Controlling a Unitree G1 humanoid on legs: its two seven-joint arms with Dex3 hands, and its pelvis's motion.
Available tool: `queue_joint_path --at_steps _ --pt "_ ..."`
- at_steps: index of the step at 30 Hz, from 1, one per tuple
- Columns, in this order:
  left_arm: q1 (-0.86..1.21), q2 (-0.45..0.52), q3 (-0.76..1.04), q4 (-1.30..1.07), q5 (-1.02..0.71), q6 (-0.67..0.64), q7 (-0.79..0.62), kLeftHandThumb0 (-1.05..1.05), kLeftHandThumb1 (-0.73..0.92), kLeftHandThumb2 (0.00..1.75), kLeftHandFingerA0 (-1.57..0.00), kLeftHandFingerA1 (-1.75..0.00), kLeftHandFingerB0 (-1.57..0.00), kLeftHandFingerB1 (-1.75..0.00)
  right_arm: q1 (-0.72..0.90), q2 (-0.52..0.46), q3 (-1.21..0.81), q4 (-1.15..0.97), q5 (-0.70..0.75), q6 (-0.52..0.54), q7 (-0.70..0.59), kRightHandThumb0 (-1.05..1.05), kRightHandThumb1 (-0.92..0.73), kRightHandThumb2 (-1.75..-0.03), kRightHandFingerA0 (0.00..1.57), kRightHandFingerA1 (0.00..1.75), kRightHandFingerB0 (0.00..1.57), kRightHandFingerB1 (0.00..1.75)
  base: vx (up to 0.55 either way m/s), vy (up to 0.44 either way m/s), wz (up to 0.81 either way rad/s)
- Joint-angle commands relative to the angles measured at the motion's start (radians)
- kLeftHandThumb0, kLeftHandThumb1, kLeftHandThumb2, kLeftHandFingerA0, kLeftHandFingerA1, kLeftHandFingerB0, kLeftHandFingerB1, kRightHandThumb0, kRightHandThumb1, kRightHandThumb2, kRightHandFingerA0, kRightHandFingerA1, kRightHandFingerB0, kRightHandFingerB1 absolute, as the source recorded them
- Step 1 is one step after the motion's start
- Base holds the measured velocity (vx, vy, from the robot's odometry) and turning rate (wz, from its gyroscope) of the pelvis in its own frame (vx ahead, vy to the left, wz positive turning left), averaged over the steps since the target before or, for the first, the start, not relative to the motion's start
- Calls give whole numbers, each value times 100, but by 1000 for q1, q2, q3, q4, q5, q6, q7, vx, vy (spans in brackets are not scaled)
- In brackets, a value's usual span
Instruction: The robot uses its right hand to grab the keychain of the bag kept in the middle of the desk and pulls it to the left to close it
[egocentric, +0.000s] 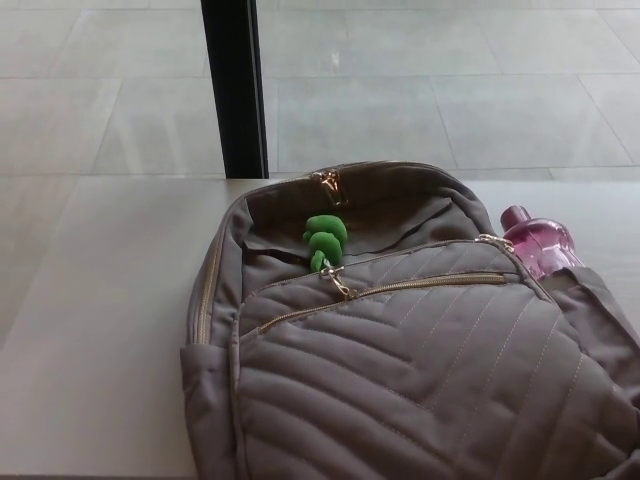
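Observation:
A grey-brown quilted backpack lies on the pale desk, filling the middle and right of the head view. A green keychain hangs from a gold zip pull on the upper front, left of centre. A second gold zip pull sits at the bag's top edge. From the green keychain a gold zip line runs right to about. Neither of my hands shows in the picture.
A pink bottle sticks out of the bag's right side pocket. A black post stands behind the desk, with a tiled floor beyond. Bare desk surface lies to the left of the bag.

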Motion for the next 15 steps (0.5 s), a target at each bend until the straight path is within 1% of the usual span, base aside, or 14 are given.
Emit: queue_joint_path --at_steps 1,2,3,4,5,6,7,8,9,10,11,12,13,15 --pt "45 -6 15 -6 -17 0 3 -69 86 65 -64 -58 -49 -47 45 -38 41 4 39 -54 26 -46 -68 -59 62 76 39 54 0 0 0" --pt "48 -7 11 -12 -11 3 8 -69 86 65 -64 -58 -49 -47 40 -39 51 9 39 -48 29 -46 -68 -59 62 76 39 54 0 0 0" --pt "51 -4 -2 -10 5 1 18 -68 87 65 -67 -58 -49 -46 42 -37 64 7 38 -57 27 -47 -67 -59 65 76 42 54 0 0 0" --pt "47 -5 -1 -2 3 12 22 -65 87 66 -69 -57 -52 -47 44 -39 74 18 42 -69 38 -47 -66 -59 64 75 40 52 0 0 0" --pt "53 -8 0 5 1 8 16 -65 87 66 -71 -58 -53 -48 62 -41 92 11 34 -84 35 -49 -64 -58 71 74 42 52 0 0 0" --pt "53 -8 0 5 1 8 15 -65 87 66 -71 -58 -53 -48 65 -42 98 12 37 -87 34 -49 -64 -58 71 74 42 52 0 0 0" --pt "54 -9 -7 8 10 -1 24 -65 87 66 -75 -59 -55 -48 72 -44 104 11 41 -98 58 -49 -64 -59 66 74 38 52 0 0 0" --pt "58 -8 -10 8 13 -9 25 -65 87 66 -75 -59 -55 -48 86 -44 109 13 53 -111 72 -49 -64 -59 66 74 38 52 0 0 0" --pt "56 -7 -16 7 19 0 37 -65 87 66 -70 -58 -58 -48 88 -47 121 22 50 -117 76 -51 -61 -58 69 72 47 51 0 0 0" --pt "54 -7 -16 9 17 12 42 -64 86 66 -70 -57 -57 -47 103 -50 135 28 44 -132 90 -52 -61 -57 73 72 48 50 0 0 0" --pt "59 -4 -23 8 24 9 40 -65 87 66 -71 -59 -58 -47 118 -54 146 36 44 -153 117 -52 -45 -91 78 82 40 61 0 0 0" --pt "60 -6 -22 9 21 14 46 -64 87 66 -71 -59 -55 -46 124 -56 161 50 37 -167 118 -56 -43 -88 81 80 47 61 0 0 0" --pt "61 -7 -22 8 18 15 48 -64 86 65 -69 -58 -53 -46 127 -58 167 58 39 -177 125 -56 -54 -56 79 69 55 50 0 0 0" --pt "57 -13 -11 14 6 29 60 -64 85 66 -72 -60 -54 -45 141 -62 190 70 34 -210 142 -58 -53 -56 80 67 57 49 0 0 0"
